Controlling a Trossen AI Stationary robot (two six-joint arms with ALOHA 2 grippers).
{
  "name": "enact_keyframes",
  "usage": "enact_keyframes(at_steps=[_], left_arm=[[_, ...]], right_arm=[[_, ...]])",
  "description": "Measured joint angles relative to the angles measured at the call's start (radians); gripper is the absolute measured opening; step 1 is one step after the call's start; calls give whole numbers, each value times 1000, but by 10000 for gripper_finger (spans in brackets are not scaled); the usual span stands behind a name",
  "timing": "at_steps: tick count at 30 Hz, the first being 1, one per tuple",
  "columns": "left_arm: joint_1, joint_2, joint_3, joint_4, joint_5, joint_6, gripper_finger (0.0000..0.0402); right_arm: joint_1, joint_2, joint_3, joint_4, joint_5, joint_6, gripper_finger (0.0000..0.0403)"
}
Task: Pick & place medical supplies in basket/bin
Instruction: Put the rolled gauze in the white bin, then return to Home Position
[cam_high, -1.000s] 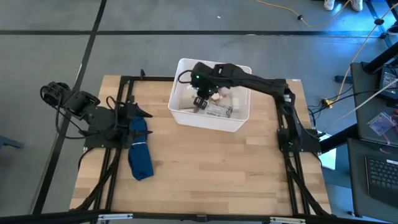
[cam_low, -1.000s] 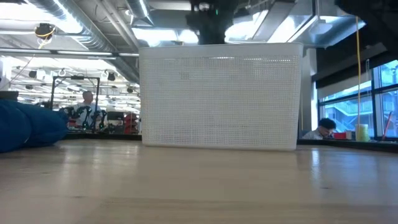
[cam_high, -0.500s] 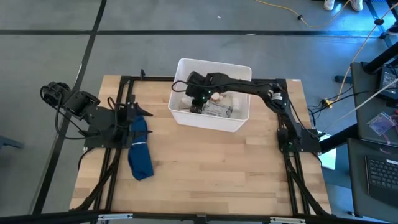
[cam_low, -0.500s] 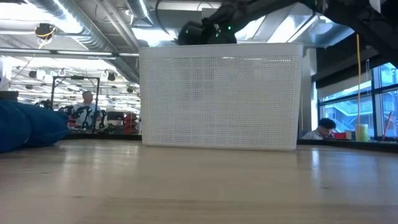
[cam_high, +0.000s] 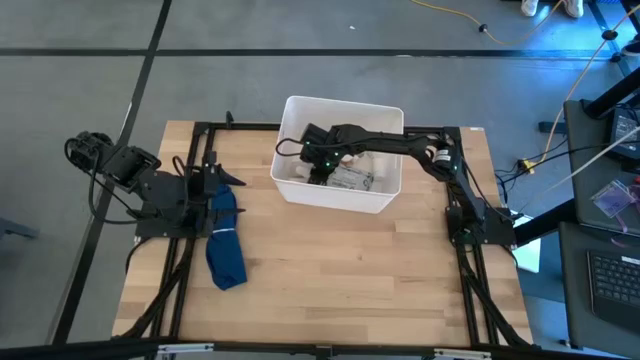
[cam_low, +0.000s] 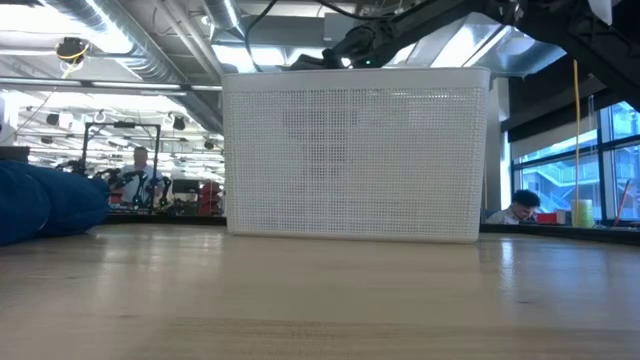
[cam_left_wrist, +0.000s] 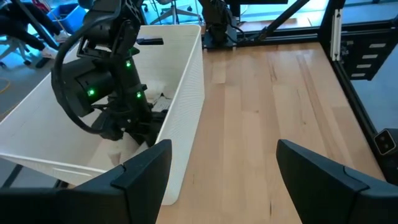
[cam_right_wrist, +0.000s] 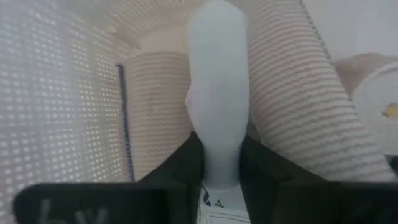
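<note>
The white bin (cam_high: 340, 203) stands at the table's far middle; in the low view its perforated wall (cam_low: 350, 160) fills the centre. My right gripper (cam_high: 322, 172) reaches down inside the bin's left half and is shut on a slim white tube (cam_right_wrist: 214, 87). The left wrist view shows it low in the bin (cam_left_wrist: 134, 127). Other supplies lie in the bin: a clear packet (cam_high: 356, 180) and white ribbed pieces (cam_right_wrist: 292, 93). My left gripper (cam_left_wrist: 224, 180) waits open, with nothing between its fingers, at the table's left (cam_high: 215, 180). My right gripper pinches the white tube's near end (cam_right_wrist: 219, 155) between its two fingers. The tube runs on beyond the fingertips in line with them. The fingers come from above, slanting steeply down into the bin. Whether the tube's far end touches the bin's floor, I cannot tell.
A long dark blue cloth (cam_high: 224, 240) lies on the table's left beside my left gripper and shows at the low view's left edge (cam_low: 45, 205). Bare wood (cam_high: 340, 270) stretches in front of the bin. People show in the room behind.
My right gripper has sunk from above the bin's rim down into its left half, tipping more steeply downward, with the tube still between its fingers. In the low view the wrist has dropped from well above the rim to just over it.
</note>
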Motion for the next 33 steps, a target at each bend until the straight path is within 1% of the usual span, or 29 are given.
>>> enact_keyframes(at_steps=[6,10,14,19,21,24,26,27,29,31,33], left_arm=[[0,0,0,0,-16,0,283],[0,0,0,1,-42,-2,283],[0,0,0,43,-41,-8,283],[0,-6,0,61,-46,-10,283],[1,-16,0,61,-63,-11,283],[1,-36,-1,68,-115,-33,283],[1,-61,-27,98,-136,-52,283],[1,-80,-58,129,-140,-54,283],[1,-128,-142,229,-130,-45,283],[1,-183,-242,347,-99,-19,283],[1,-248,-331,434,-52,0,283]], right_arm=[[0,0,13,-17,-11,78,177],[0,-20,68,-57,-9,91,211],[0,-53,158,-124,9,104,226],[15,-93,241,-193,94,108,227],[27,-133,257,-193,95,109,226],[65,-201,254,-194,95,125,225],[101,-250,237,-197,106,124,225],[124,-276,224,-196,137,118,225],[176,-346,171,-189,243,94,225],[231,-428,92,-166,363,101,225],[287,-519,1,-130,425,128,225]])
